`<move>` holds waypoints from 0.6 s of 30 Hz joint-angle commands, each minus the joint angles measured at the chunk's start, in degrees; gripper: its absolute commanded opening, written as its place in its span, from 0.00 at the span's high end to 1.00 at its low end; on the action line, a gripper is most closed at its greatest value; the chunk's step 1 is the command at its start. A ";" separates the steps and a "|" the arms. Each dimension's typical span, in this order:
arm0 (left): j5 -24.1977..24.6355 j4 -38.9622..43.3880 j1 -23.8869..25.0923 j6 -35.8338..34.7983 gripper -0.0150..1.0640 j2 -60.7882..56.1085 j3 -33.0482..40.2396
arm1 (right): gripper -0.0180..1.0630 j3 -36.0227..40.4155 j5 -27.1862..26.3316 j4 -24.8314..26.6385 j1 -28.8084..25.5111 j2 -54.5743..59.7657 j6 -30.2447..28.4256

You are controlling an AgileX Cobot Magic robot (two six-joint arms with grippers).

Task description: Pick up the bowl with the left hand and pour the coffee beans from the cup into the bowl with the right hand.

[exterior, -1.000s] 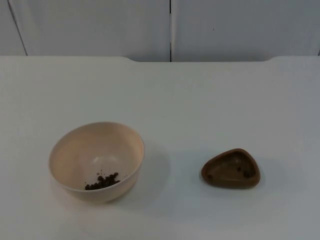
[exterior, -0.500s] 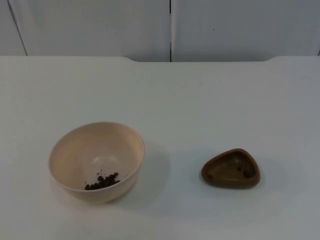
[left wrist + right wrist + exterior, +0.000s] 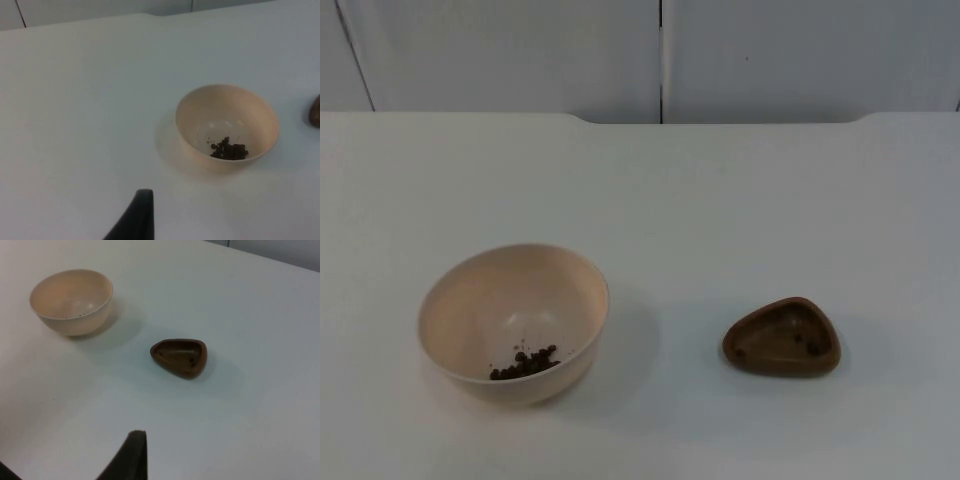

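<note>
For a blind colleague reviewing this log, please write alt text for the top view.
A cream bowl holding a few coffee beans stands on a white table; a small brown cup, almost empty, sits apart to its right.

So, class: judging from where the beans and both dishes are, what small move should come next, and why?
Probably none beyond both arms waiting clear: the coffee beans already lie in the bowl, and the brown cup stands nearly empty beside it on the table.

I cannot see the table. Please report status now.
Both grippers back, off the objects. Bowl on table, coffee beans inside. Brown cup beside it, apart. Nothing in the way.
</note>
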 commanded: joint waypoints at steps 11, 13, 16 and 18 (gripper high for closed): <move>0.10 0.18 0.17 -0.41 0.01 -0.16 0.25 | 0.01 0.00 -0.72 0.10 -0.29 -0.15 0.18; 0.10 0.18 0.17 -0.41 0.01 -0.16 0.25 | 0.01 0.00 -0.72 0.10 -0.44 -0.15 0.18; 0.10 0.18 0.17 -0.41 0.01 -0.16 0.25 | 0.01 0.00 -0.72 0.00 -1.80 -0.15 0.18; 0.10 0.18 0.17 -0.41 0.01 -0.16 0.25 | 0.01 0.00 -0.72 0.00 -3.85 -0.15 0.18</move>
